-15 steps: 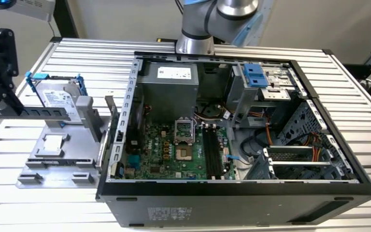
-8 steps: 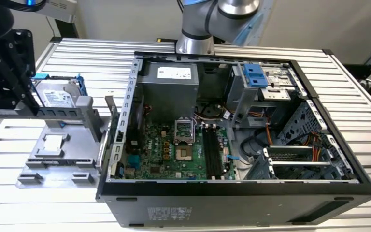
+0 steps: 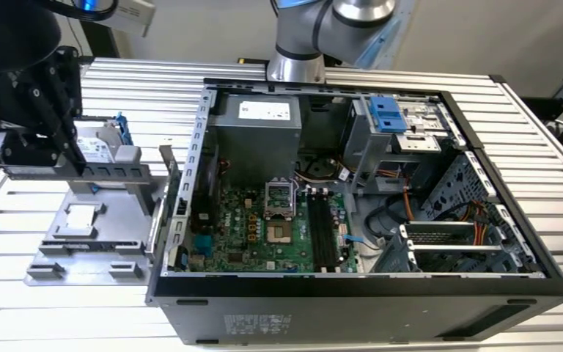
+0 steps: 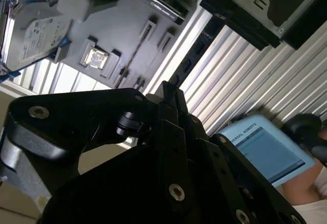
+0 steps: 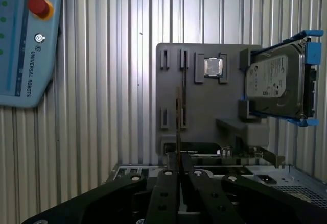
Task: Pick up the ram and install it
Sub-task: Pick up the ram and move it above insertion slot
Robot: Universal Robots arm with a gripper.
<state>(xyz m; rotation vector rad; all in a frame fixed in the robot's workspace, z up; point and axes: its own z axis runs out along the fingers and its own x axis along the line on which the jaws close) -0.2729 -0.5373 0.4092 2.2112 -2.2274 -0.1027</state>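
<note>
Now, at the exterior view's left, my pincer [image 3: 67,150] hangs above the grey holder [image 3: 105,242] that rests on the ribbed bench [image 3: 56,315]. It is closed and has hold of the ram. The ram [image 5: 178,122] is on edge above that holder, a thin strip in line with my pincer in the first wrist view. A small square chip [image 3: 81,216] and the hard drive [image 3: 100,147] in its blue bracket sit on the holder. To the right lies the open computer case [image 3: 360,287], touching the holder, with long black slots [image 3: 321,231] on its green board [image 3: 243,235].
</note>
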